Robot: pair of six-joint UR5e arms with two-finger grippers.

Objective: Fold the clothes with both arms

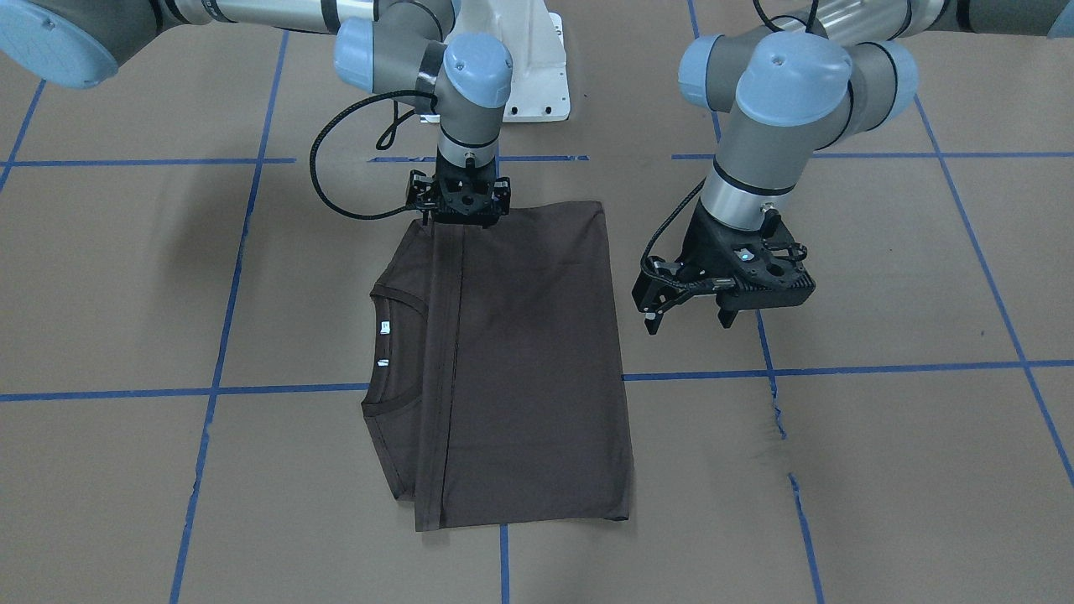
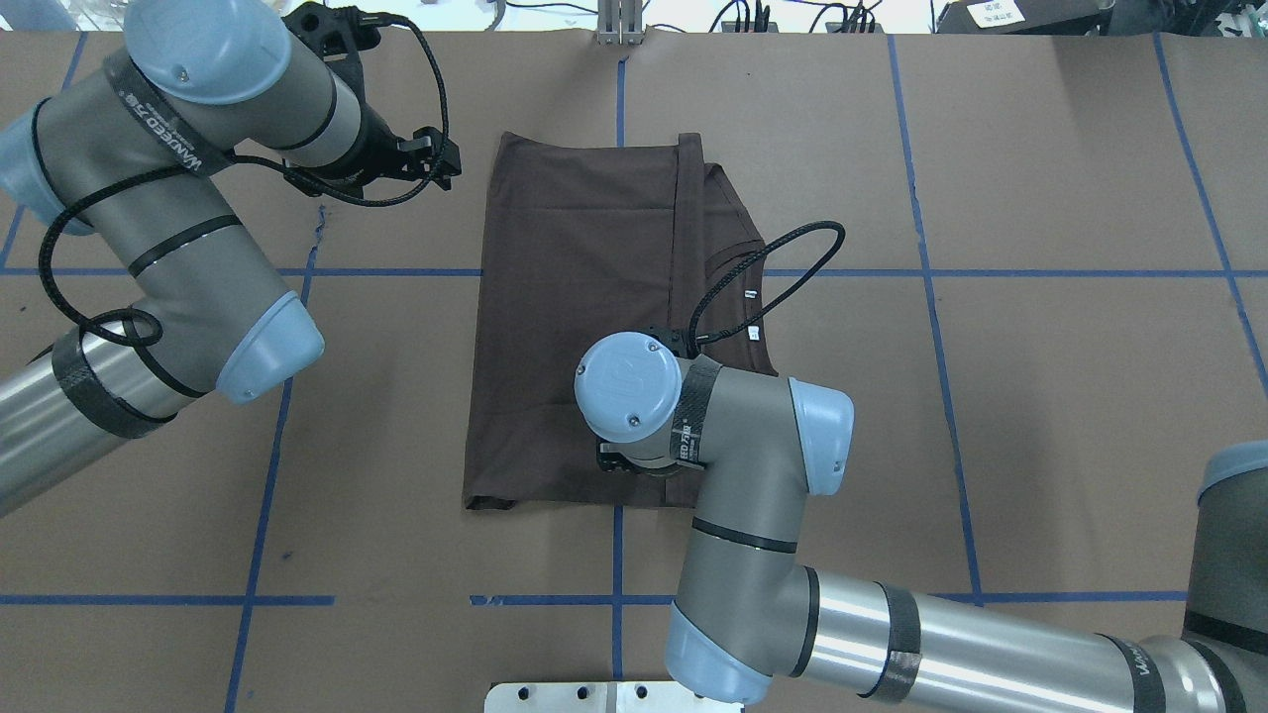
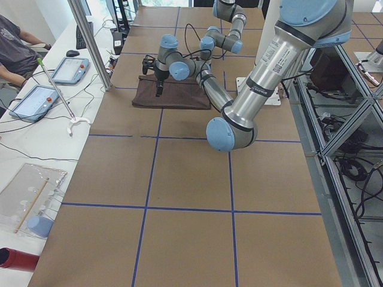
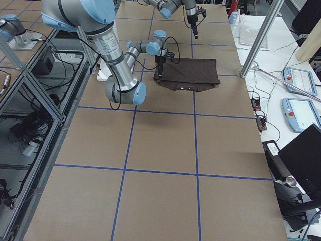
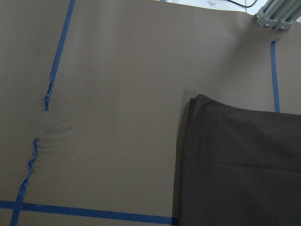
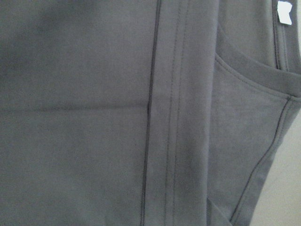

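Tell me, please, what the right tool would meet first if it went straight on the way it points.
The T-shirt: the right tool points straight down at its edge nearest the robot, and its wrist view shows mostly fabric. It may already touch; depth is unclear.

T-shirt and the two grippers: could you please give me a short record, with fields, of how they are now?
T-shirt: folded into a rectangle, flat on the table
Collar: uncovered, on the robot's right side, two white tags showing
Left gripper: open, off the shirt's left side, not touching it
Right gripper: at the shirt's edge nearest the robot; open or shut cannot be told
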